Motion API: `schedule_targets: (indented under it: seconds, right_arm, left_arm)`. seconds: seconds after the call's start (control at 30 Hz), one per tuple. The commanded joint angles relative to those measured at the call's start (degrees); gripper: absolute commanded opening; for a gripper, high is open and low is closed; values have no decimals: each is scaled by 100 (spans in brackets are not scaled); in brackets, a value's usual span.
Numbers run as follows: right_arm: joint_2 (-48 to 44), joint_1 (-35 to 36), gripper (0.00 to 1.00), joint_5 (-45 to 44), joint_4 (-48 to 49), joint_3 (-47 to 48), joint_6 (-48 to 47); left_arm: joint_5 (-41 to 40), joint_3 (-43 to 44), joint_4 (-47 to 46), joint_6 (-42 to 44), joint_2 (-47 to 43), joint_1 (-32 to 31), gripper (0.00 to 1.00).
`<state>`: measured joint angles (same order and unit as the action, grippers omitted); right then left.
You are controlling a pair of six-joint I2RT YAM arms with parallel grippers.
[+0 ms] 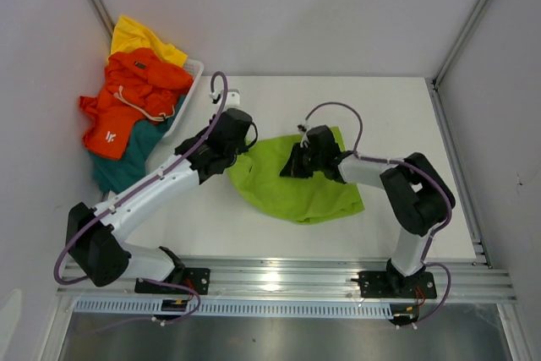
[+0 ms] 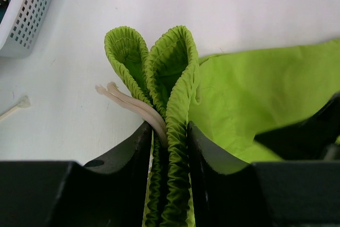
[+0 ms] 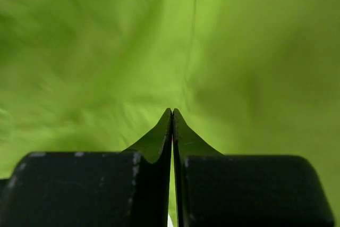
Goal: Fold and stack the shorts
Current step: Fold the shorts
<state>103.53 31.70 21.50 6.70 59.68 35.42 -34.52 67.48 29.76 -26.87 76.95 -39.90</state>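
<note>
The lime green shorts [image 1: 308, 192] lie crumpled in the middle of the white table. My left gripper [image 1: 235, 158] is at their left edge, shut on the bunched elastic waistband [image 2: 175, 78] and its pale drawstring [image 2: 127, 102]. In the left wrist view the gripper [image 2: 169, 136] has the waistband looped up beyond its jaws. My right gripper [image 1: 293, 166] sits over the middle of the shorts. Its jaws [image 3: 172, 112] are pressed together, with green cloth [image 3: 106, 51] filling the view. Orange shorts [image 1: 135, 95], yellow shorts [image 1: 139, 35] and teal shorts [image 1: 118, 166] are piled at the far left.
A white mesh basket [image 1: 196, 69] stands at the back left under the pile of shorts; its corner shows in the left wrist view [image 2: 26, 14]. A drawstring end [image 2: 16, 107] lies on the table beside it. Grey walls close in the left, back and right.
</note>
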Motion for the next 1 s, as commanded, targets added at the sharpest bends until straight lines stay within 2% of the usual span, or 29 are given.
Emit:
schedule_targets:
  seconds: [0.0,0.13,0.43,0.57,0.73,0.87,0.97]
  right_arm:
    - [-104,450,0,-259,165,-527,61]
    - [-87,1047,0,-602,332,-817,228]
    - [554,1716,0,-1436,200,-721,509]
    - [1081,1909,0,-1333,297,-335,738]
    - [1722,2199,0,-1192,68,579,835]
    - [1671,2261,0,-1086,121,738,940]
    - [1303,2226,0,-1156,17,703,914]
  left_arm:
    - [-230,37,-128,95,-285,-88,0]
    - [-371,-174,-225,86,-443,-220,0]
    - [-756,-649,-506,261,-821,-606,0]
    - [-933,-815,-603,455,-1172,-730,0]
    - [-863,-973,-594,534,-1673,-738,0]
    - [-802,-957,-568,596,-1841,-747,0]
    - [-854,-913,-524,613,-1710,-800,0]
